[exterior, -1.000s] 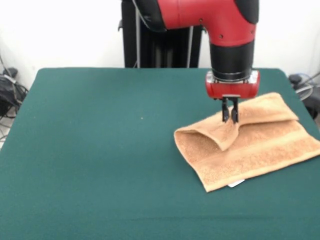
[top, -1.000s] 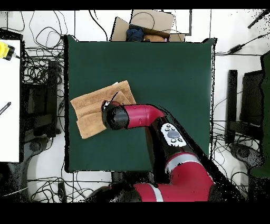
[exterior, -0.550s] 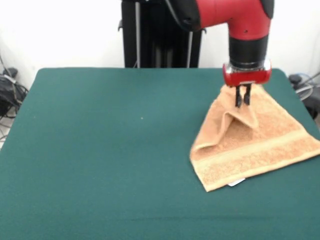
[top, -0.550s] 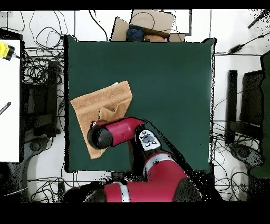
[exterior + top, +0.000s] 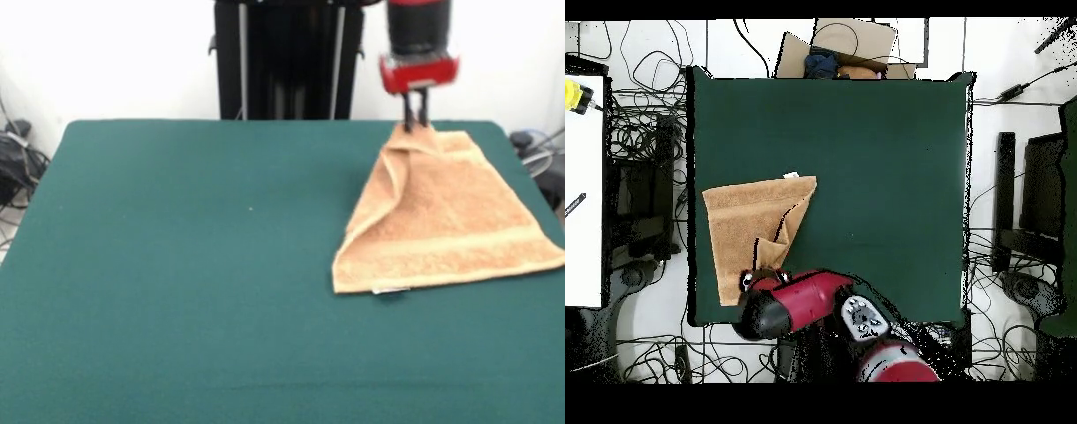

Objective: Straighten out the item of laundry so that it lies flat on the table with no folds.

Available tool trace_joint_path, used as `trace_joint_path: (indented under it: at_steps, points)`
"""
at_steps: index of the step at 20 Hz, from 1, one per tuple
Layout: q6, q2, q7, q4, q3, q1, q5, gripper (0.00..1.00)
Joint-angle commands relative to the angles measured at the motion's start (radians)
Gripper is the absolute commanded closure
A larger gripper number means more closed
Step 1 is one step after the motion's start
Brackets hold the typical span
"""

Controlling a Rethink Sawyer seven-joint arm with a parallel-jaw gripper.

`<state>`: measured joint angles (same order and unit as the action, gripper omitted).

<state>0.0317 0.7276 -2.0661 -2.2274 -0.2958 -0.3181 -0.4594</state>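
A white tag (image 5: 389, 290) is half hidden under the near hem of the tan-orange hand towel (image 5: 441, 225), spread on the green counter (image 5: 177, 291) toward one side, its long edge still folded over. Farther back, its peak is pinched in the closed claw (image 5: 415, 119); the arm is cut off above.

Gripper (image 5: 415, 117) vertical, fingers (image 5: 409, 113) closed, pointing down.

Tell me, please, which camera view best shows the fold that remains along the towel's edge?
The front view: the towel shows unobstructed, with a doubled-over strip down its left side, running up to the gripper that pinches its far corner. The overhead view shows the same fold as a narrow flap, but the arm covers the pinched corner.
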Motion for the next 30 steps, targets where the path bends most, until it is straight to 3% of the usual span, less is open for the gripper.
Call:
trace_joint_path:
  at_steps: [1,5,9,17,23,24,30]
  points:
    - [0.022,0.12,-0.028,-0.213,-0.11,-0.158,-0.063,1.0]
    - [0.031,0.124,0.004,-0.23,-0.147,-0.251,-0.087,1.0]
    - [0.032,-0.004,0.051,-0.13,-0.113,-0.305,-0.175,1.0]
    - [-0.075,-0.258,0.017,0.083,0.022,-0.256,-0.377,1.0]
    - [-0.136,-0.312,-0.014,0.127,0.036,-0.254,-0.457,1.0]
    - [-0.139,-0.313,-0.027,0.13,0.038,-0.249,-0.467,0.0]
    - [-0.132,-0.316,-0.036,0.117,0.027,-0.26,-0.471,0.0]
